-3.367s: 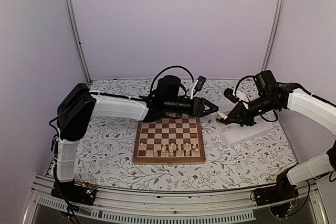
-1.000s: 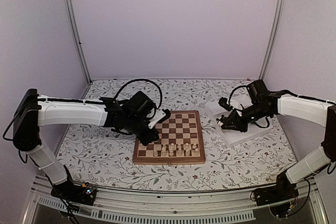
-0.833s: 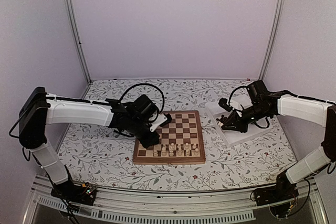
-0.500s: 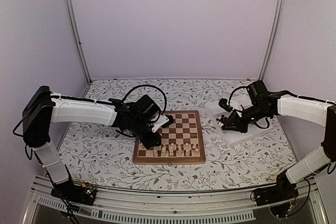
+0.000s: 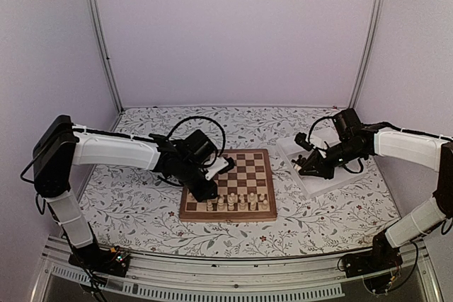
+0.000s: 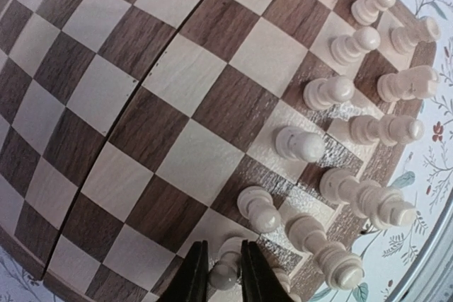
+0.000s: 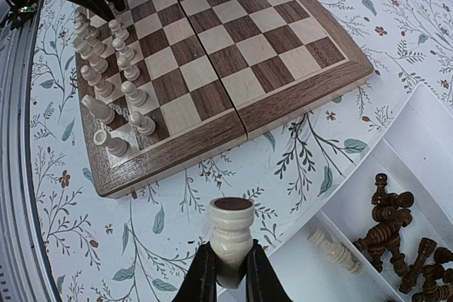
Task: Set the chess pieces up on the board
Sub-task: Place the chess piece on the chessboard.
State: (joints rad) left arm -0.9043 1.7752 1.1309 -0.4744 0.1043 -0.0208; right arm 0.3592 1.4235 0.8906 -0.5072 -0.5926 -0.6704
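While the left gripper (image 6: 224, 282) sits low near the board's (image 6: 177, 104) near-left corner, its fingers (image 6: 195, 284) flank a cream pawn (image 6: 225, 271) standing upright on its square. The jaws are nearly closed. We can't tell whether they pinch the pawn or just clear it.

The other cream chessmen (image 6: 354, 132) stand in two rows along that same near edge, all upright.

The right gripper (image 7: 226, 274) is clamped on a cream piece (image 7: 231, 235) with a cupped top. We see it held upright, off the board, at the board-side edge of the white tray (image 5: 325, 183) and above the floral tablecloth (image 7: 177, 203).

Dark chessmen (image 7: 396, 224) are heaped in the tray, and one cream chessman (image 7: 333, 249) lies flat near them. We can't tell if they share a compartment.
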